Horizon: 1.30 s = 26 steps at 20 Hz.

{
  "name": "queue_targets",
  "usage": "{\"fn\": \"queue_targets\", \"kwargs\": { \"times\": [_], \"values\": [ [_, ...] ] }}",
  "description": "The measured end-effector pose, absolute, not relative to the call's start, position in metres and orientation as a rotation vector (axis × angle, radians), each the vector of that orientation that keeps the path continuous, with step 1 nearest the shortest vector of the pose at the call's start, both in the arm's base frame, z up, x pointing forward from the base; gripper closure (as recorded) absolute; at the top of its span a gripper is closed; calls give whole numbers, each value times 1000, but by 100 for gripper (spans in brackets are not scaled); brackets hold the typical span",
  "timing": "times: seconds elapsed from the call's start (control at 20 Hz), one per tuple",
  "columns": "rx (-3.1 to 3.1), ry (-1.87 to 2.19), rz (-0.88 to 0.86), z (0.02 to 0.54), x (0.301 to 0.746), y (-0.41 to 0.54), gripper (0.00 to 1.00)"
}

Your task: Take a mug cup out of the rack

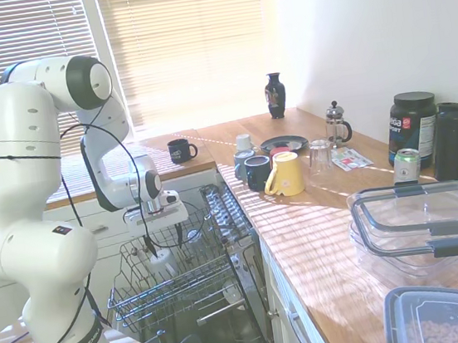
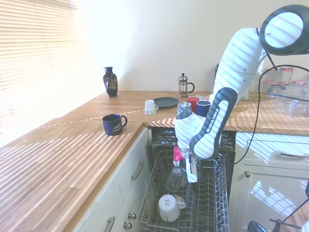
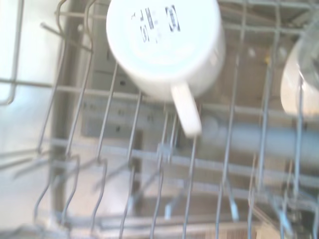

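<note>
Mug cup (image 2: 168,207) sits upside down in the rack (image 2: 212,203), handle sideways. Your tool (image 2: 191,175) hangs just above it, holding nothing; its fingers are fully open.

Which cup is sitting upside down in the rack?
The white mug cup, bottom up in the grey wire rack, under the gripper. The yellow mug and black mug sit on the counter.

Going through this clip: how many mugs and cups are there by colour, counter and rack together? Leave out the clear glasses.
White: 2 (white mug in the rack, small white cup on the counter)
Dark blue: 2 (lone dark mug, grouped dark mug)
Grey-blue: 1 (grey-blue mug)
Red: 1 (red mug)
Yellow: 1 (yellow mug)
Total: 7
</note>
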<state>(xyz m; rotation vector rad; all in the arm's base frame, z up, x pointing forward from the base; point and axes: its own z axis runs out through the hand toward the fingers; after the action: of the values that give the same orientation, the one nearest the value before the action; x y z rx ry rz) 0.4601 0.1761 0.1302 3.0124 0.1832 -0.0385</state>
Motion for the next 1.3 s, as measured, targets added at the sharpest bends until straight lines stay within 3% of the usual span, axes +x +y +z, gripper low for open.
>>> {"fn": "queue_targets", "kwargs": {
  "times": [0.45, 0.9, 0.95, 1.3],
  "values": [
    [3023, 301, -41, 67, 490, 213, 0],
    [2989, 407, -94, 9, 489, 235, 0],
    [2984, 409, -93, 3, 490, 234, 100],
    [2974, 387, -72, -14, 496, 226, 100]
  ]
}}
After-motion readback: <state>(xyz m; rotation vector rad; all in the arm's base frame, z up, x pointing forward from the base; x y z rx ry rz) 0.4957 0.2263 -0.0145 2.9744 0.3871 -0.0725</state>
